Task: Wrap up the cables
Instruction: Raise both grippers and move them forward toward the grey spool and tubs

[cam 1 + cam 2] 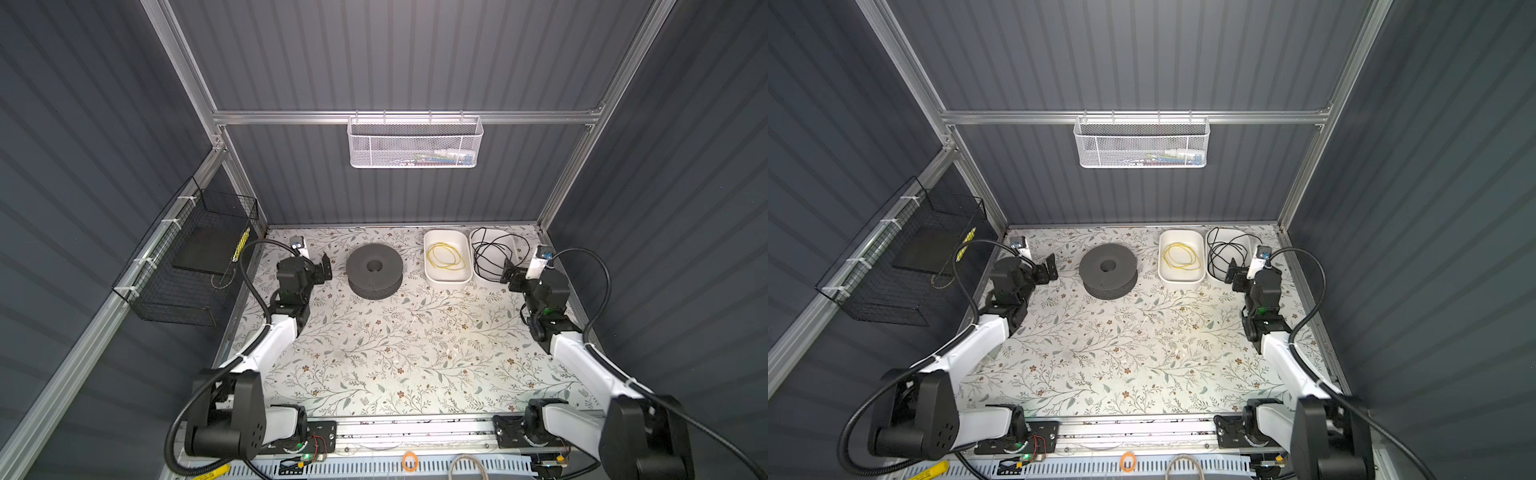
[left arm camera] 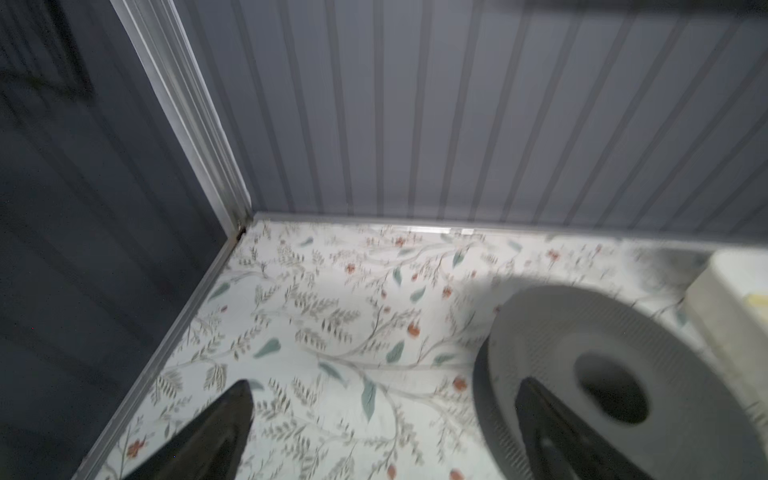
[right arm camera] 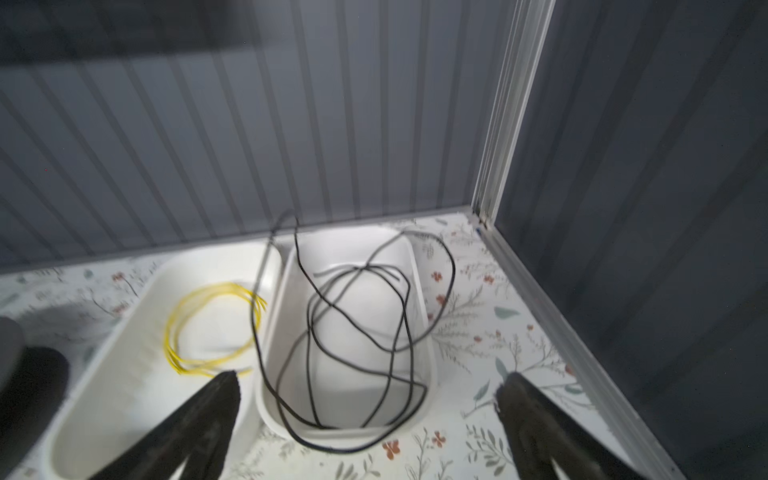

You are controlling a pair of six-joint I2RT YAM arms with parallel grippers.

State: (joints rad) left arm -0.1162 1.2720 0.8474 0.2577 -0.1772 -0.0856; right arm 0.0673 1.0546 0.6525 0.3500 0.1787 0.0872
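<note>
Since both grippers are empty with jaws spread fully wide, we read this as the approach step, with nothing wrapped yet. The yellow cable (image 3: 178,360) lies as a flat loose coil on the floor of a white tray (image 1: 446,277), apart from either gripper. The right gripper (image 3: 368,379) is the nearer one: it hangs at the near end of the second white tray (image 3: 277,316), so the coil lies off to its inner side, toward the table's middle, one tray over. The left gripper (image 2: 386,385) is further off, with the grey spool (image 1: 361,266) between it and the trays. The coil is a rough oval with no strong long axis. Its strands bunch at one end in the right wrist view, which is our likely pinch spot. The wire is far thinner than a finger, so we'd expect a top-down pinch right at the tray floor. Watch the black cable (image 3: 308,328): it spills over its tray's rim and one strand arches close to the yellow loop, a snag risk. The table (image 1: 395,353) is a glossy floral sheet, open in the middle. The back wall sits just behind both trays, and the side wall is close by the right arm. Both wrist views are blurred.
</note>
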